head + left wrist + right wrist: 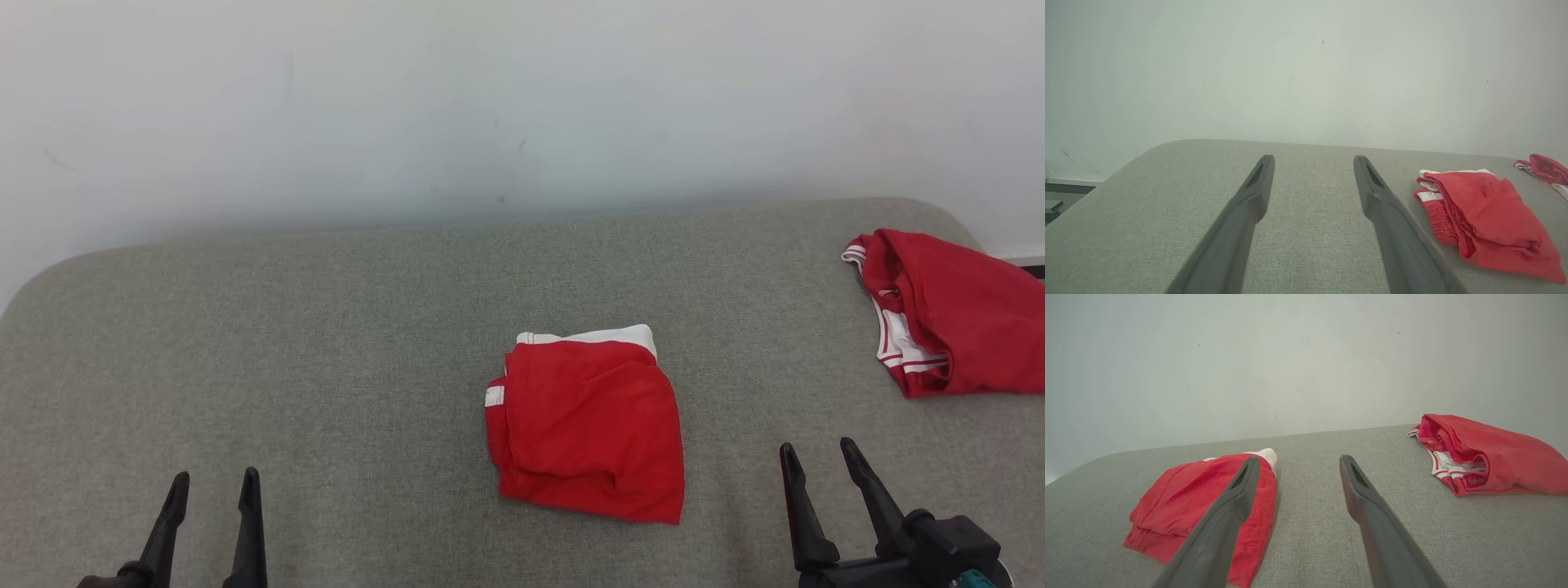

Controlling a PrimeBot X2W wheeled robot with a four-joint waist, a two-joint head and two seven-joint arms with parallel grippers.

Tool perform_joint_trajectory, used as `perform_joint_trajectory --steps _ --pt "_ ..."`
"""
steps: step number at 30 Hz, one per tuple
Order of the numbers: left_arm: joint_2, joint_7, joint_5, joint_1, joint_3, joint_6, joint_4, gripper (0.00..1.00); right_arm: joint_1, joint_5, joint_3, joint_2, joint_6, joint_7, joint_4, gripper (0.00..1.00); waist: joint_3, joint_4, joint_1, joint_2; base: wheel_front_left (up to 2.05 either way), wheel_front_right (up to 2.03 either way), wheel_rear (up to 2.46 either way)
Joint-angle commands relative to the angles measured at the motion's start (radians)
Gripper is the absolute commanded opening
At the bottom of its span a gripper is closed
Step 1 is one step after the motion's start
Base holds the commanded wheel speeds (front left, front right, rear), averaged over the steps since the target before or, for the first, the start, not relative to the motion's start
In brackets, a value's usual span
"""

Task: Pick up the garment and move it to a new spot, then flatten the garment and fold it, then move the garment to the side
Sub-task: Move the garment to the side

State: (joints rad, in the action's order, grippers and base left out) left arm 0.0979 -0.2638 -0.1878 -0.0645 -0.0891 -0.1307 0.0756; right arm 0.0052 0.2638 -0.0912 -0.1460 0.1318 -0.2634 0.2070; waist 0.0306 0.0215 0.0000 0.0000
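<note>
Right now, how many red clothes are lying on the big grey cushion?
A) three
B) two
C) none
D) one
B: a folded red garment lies in the middle of the grey cushion, and a second red garment, looser and bunched, lies apart from it near the far right edge.
</note>
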Motion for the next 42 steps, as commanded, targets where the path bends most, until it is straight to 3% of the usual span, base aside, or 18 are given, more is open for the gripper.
perform_joint_trajectory --steps 1,9,17,29,42 --pt "0.003 0.0 -0.008 0.007 -0.001 0.003 0.001 1.0 0.009 0.002 0.002 0.003 -0.003 0.0 0.004 1.0 0.0 -0.001 0.0 0.0 0.0 0.0 0.0" --pt "-0.002 0.0 -0.011 0.011 0.003 0.002 0.006 1.0 -0.048 0.005 -0.007 0.011 -0.003 0.017 0.057 1.0 -0.008 -0.016 0.0 0.0 0.0 0.0 0.0" --pt "-0.005 0.0 -0.013 0.046 0.025 0.002 0.021 1.0 -0.205 -0.009 -0.052 -0.001 -0.003 0.091 0.167 1.0 -0.044 -0.059 0.0 0.0 0.0 0.0 0.0" --pt "-0.016 0.0 -0.015 0.116 0.071 0.001 0.037 1.0 -0.407 0.026 -0.085 -0.026 -0.003 0.143 0.429 1.0 -0.138 -0.142 0.0 0.0 0.0 0.0 0.0" --pt "-0.025 0.0 -0.021 0.176 0.102 0.001 0.059 1.0 -0.511 0.097 -0.165 0.015 -0.003 0.11 0.746 1.0 -0.197 -0.173 0.0 0.0 0.0 0.0 0.0"
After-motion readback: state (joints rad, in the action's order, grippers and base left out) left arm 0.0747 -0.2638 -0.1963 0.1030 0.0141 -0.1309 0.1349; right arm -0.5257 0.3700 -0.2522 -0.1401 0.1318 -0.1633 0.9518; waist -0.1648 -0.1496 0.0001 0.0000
